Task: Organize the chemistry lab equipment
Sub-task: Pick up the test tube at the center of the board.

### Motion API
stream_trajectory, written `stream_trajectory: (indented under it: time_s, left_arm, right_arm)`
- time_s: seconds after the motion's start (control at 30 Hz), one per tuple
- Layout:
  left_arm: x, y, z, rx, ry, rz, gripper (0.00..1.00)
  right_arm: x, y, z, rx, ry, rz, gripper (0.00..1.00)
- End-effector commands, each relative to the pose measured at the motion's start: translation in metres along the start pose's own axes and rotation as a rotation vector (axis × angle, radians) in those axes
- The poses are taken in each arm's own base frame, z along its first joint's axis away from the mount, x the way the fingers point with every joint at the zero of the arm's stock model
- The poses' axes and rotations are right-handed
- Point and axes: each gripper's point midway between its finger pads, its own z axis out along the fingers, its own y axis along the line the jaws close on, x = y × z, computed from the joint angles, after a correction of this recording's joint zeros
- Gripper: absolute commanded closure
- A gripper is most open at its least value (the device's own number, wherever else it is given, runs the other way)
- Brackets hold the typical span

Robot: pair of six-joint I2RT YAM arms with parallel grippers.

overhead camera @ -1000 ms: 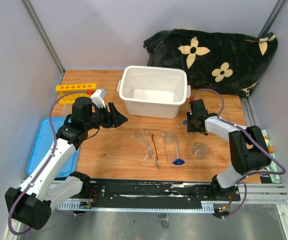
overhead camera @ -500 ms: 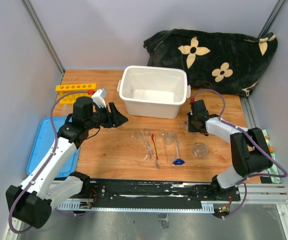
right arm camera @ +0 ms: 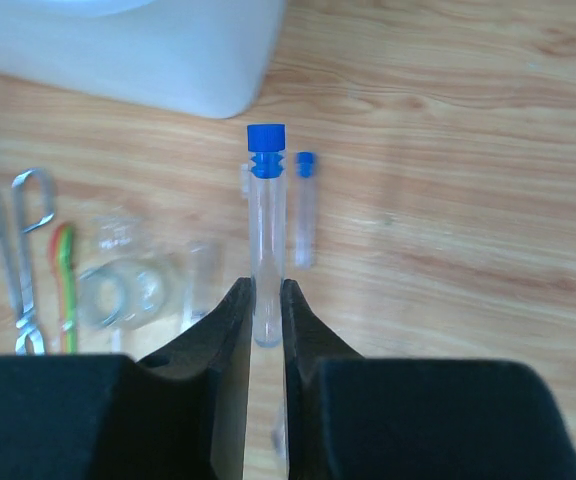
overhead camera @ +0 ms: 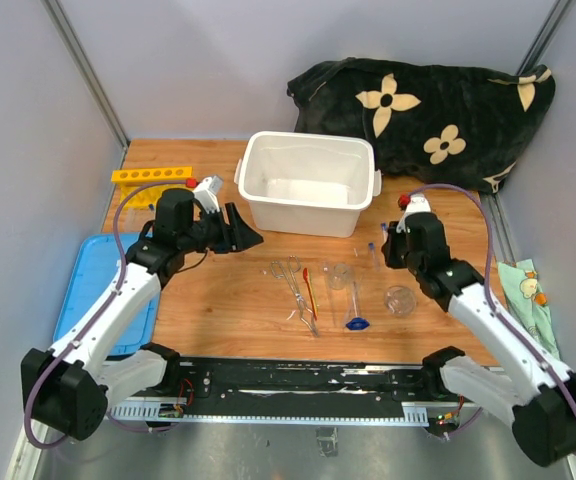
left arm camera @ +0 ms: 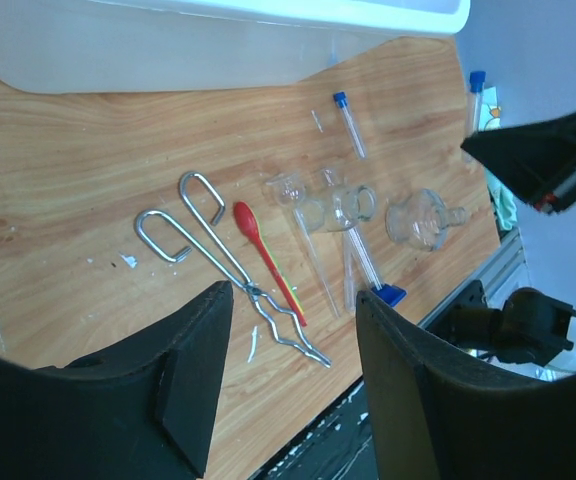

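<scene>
Blue-capped tube (right arm camera: pixel 266 235) runs lengthwise between the right jaws, cap outward.

You have the bin (overhead camera: pixel 308 215) on the bench (overhead camera: pixel 228 305), the rack (overhead camera: pixel 152 176) left of it, the blanket (overhead camera: pixel 448 100) behind right. Before the bin lie tweezers (overhead camera: pixel 296 290), beakers (overhead camera: pixel 339 275), flask (overhead camera: pixel 400 299), left to right.

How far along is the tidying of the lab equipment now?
Nothing looks put away yet: the white bin seems empty. In hand: the right gripper is shut on one blue-capped tube, held in the air; the left gripper hangs open, holding nothing. Left to sort: a second tube, the tweezers, red tool, beakers, flask and blue-based glass piece.
</scene>
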Motion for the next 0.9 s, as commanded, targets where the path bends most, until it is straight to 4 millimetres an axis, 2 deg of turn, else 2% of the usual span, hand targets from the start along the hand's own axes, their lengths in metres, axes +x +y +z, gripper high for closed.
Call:
stream_trajectory:
  time_s: [0.0, 0.1, 0.23, 0.33, 0.5, 0.67, 0.87]
  left_arm:
    - [-0.014, -0.023, 0.0, 0.078, -0.009, 0.014, 0.43]
    - [-0.022, -0.031, -0.001, 0.105, -0.019, 0.014, 0.43]
    - [-0.031, -0.044, -0.001, 0.154, -0.025, -0.003, 0.43]
    - [-0.03, -0.053, 0.0, 0.198, -0.007, -0.026, 0.44]
    - [-0.022, -0.06, -0.003, 0.213, 0.009, -0.032, 0.45]
    - [-0.009, -0.064, -0.009, 0.228, 0.038, -0.048, 0.45]
    - [0.022, -0.058, -0.007, 0.258, 0.111, -0.101, 0.48]
  right_arm:
    - [0.017, 0.05, -0.029, -0.214, -0.047, -0.055, 0.99]
    - [0.023, 0.087, -0.046, -0.332, -0.116, -0.093, 0.99]
    - [0.034, 0.13, -0.057, -0.401, -0.171, -0.183, 0.99]
    - [0.038, 0.159, -0.063, -0.421, -0.176, -0.258, 0.99]
    - [0.031, 0.201, -0.065, -0.451, -0.193, -0.325, 0.99]
    - [0.017, 0.221, -0.062, -0.469, -0.226, -0.335, 0.99]
    - [0.003, 0.236, -0.066, -0.495, -0.251, -0.353, 0.99]
